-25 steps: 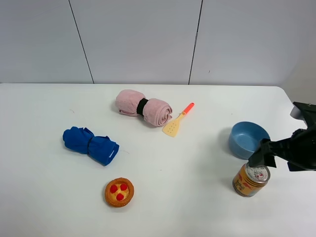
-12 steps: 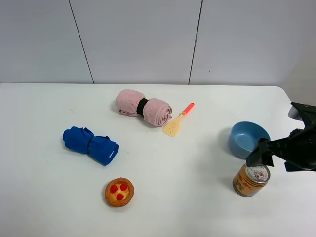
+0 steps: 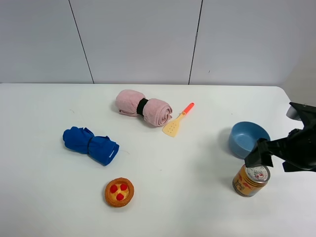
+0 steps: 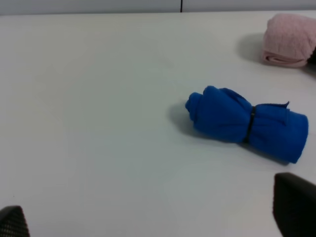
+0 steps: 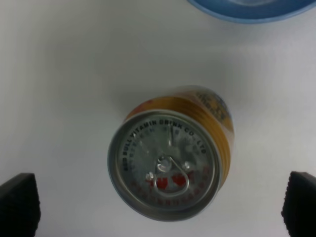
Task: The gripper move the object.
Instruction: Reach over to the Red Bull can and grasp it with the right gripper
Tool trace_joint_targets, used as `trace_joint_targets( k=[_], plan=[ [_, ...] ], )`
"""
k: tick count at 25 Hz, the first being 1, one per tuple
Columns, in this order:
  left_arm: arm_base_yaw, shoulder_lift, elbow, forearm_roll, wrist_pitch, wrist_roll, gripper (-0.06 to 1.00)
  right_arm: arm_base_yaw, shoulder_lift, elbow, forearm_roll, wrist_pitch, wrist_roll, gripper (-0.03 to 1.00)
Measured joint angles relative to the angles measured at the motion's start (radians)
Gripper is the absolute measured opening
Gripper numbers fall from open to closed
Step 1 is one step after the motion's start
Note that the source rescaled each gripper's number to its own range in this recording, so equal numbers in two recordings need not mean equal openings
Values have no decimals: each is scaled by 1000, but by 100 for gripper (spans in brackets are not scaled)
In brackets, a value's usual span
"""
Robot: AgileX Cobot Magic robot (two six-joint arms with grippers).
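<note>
Right gripper (image 3: 260,154) hangs above the upright can (image 3: 251,179), jaws wide apart, seemingly not touching. Left gripper (image 4: 153,217) mostly cropped, jaws likewise apart.

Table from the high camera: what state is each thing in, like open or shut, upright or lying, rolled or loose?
Can: upright, pull-tab unopened.
Bowl: upright, empty.
Pink towel: rolled, held by a black band.
Blue cloth: rolled, banded.
Spatula: lying flat.
Tart: right way up, whole.
Right gripper: open, over the can, not gripping.
Left gripper: open, holding nothing.
</note>
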Motion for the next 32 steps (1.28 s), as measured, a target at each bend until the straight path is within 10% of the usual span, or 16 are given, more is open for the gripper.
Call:
trace_joint_targets(
  k=[25,32],
  plan=[
    [0,0,0,0,0,0,100,243,289,-34,-273,-111,170,99],
    [0,0,0,0,0,0,100,243,328,-34,-280,-121,175,28]
  ],
)
